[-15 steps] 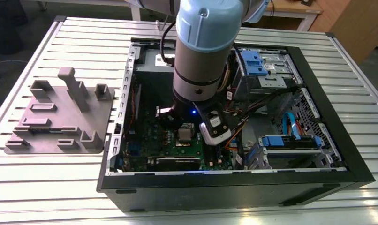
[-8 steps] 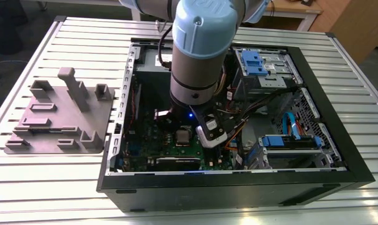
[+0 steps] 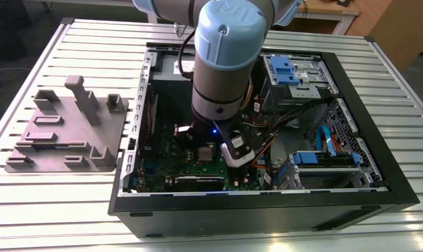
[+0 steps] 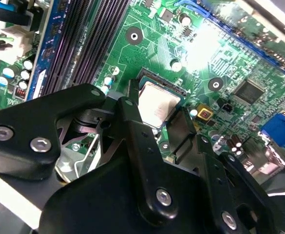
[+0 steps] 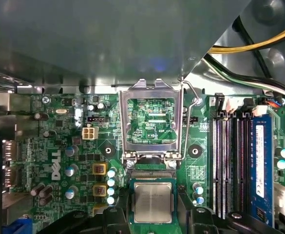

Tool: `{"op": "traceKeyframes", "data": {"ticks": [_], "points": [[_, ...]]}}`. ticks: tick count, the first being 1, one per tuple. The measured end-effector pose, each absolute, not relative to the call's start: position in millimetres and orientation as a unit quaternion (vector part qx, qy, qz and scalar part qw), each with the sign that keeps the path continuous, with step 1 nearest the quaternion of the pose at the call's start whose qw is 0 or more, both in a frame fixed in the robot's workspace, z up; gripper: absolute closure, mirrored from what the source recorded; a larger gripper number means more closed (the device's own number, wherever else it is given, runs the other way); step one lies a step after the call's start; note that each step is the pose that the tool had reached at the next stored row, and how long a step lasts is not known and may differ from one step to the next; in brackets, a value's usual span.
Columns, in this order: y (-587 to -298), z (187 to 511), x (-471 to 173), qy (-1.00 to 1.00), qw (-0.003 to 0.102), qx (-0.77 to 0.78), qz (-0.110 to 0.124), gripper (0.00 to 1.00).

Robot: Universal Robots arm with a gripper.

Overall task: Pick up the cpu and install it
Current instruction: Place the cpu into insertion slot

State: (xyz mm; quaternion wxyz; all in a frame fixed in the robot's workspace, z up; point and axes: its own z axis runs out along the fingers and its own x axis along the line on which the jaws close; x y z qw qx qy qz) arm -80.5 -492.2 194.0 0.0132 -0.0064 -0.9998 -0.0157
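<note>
Black end effector (image 4: pixel 159 105), fingers closed, holds the cpu (image 5: pixel 153 202) just above its socket (image 5: pixel 152 174).

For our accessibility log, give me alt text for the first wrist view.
The cpu is held just above its socket on the green motherboard, with the silver socket frame hinged open beside it. The gripper is closed on the cpu.

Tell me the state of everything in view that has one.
cpu, held just above the socket.
socket frame, flipped open, standing up.
gripper, closed on the cpu.
memory module, seated in its slot.
computer case, on its side, side panel off.
</note>
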Motion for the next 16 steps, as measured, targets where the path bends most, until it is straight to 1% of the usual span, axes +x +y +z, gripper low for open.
{"op": "traceKeyframes", "data": {"ticks": [15,16], "points": [[-492.2,190.4,-80.7,-1.000,0.013,-0.006,-0.016,0.53],[-492.2,190.4,-80.7,-1.000,0.013,-0.006,-0.016,0.51]]}}
